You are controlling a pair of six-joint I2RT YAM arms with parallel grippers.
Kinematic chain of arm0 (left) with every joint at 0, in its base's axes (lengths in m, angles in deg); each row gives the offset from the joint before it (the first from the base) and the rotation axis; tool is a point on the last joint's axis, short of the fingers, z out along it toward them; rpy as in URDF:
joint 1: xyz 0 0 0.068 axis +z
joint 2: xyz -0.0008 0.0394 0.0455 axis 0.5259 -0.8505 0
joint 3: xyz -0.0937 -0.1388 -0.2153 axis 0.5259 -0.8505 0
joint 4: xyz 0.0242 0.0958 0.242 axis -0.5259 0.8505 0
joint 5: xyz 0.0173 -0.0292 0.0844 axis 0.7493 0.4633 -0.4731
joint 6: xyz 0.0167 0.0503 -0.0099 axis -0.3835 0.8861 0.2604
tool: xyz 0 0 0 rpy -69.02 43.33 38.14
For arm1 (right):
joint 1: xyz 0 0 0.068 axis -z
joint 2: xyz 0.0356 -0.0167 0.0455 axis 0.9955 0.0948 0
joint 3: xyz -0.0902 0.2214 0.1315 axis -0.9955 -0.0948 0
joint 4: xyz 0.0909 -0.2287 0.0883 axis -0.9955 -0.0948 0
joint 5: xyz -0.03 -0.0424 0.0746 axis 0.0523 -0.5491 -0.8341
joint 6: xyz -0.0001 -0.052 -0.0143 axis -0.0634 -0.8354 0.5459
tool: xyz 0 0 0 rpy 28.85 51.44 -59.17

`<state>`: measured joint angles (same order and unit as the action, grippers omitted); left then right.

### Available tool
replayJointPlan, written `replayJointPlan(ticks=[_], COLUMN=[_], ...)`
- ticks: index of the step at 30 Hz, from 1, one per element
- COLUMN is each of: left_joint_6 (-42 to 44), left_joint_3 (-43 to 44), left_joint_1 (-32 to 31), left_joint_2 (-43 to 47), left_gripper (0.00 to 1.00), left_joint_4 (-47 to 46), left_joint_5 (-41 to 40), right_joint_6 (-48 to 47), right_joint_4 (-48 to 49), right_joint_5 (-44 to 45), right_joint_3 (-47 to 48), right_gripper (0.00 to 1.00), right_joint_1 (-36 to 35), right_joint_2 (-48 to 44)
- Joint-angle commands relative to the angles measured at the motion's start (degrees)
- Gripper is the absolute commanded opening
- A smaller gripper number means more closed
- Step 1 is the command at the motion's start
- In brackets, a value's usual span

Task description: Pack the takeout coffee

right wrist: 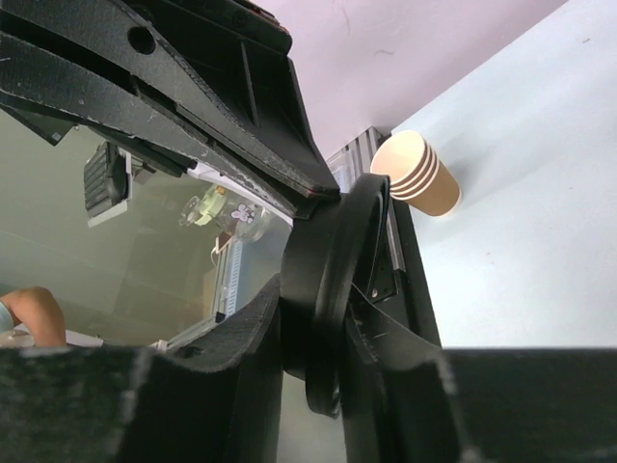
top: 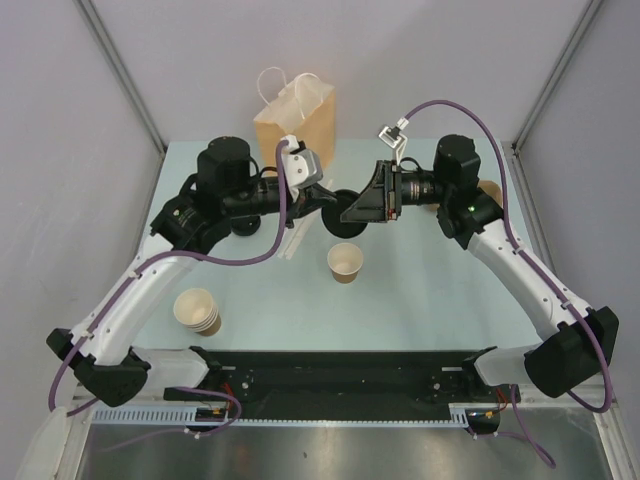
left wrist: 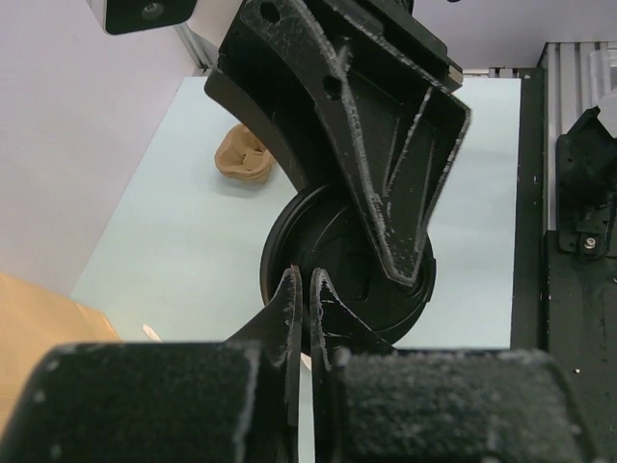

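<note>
A tan paper cup point(top: 345, 263) stands open and lidless mid-table, its cream inside showing. Just behind it, a round black lid point(top: 347, 228) is held on edge above the table. My right gripper point(top: 352, 212) is shut on this lid; in the right wrist view the lid point(right wrist: 333, 251) sits edge-on between the right gripper's point(right wrist: 323, 289) two fingers. My left gripper point(left wrist: 308, 280) is shut with nothing between its fingers, and its tips are at the face of the lid point(left wrist: 308, 231), left of its centre. In the top view the left gripper point(top: 322, 203) meets the lid from the left.
A brown paper bag point(top: 295, 115) stands upright at the back. A stack of nested lidless cups point(top: 197, 310) sits at the near left. A crumpled tan scrap point(left wrist: 243, 156) lies by the right arm. A black disc point(top: 245, 228) shows partly under the left arm.
</note>
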<state>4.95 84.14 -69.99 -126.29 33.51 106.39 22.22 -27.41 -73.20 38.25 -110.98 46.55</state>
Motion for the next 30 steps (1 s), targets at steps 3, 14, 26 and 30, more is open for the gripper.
replayJointPlan(ticks=[3, 14, 26, 30], left_joint_6=[-2.09, -8.51, -11.85, -11.94], left_joint_3=[3.16, 0.10, -4.04, -3.34], left_joint_1=[-0.85, -0.85, -0.50, 0.55], left_joint_2=[-2.36, -10.53, -22.93, -25.83], left_gripper=[0.00, 0.00, 0.00, 0.00], left_joint_4=[2.20, 6.60, 5.36, 5.45], left_joint_5=[-0.71, -1.85, -6.25, -5.37], right_joint_6=[-1.15, -15.27, -27.78, -25.68], right_joint_4=[-1.87, -20.28, -29.92, -27.03], right_joint_5=[-0.47, 6.64, 9.56, 9.20], right_joint_3=[0.21, 0.21, -10.41, -13.58], right_gripper=[0.57, 0.91, 0.64, 0.53], right_joint_1=[1.71, 13.31, 17.10, 17.01], right_joint_2=[-1.10, -1.71, -1.28, -0.22])
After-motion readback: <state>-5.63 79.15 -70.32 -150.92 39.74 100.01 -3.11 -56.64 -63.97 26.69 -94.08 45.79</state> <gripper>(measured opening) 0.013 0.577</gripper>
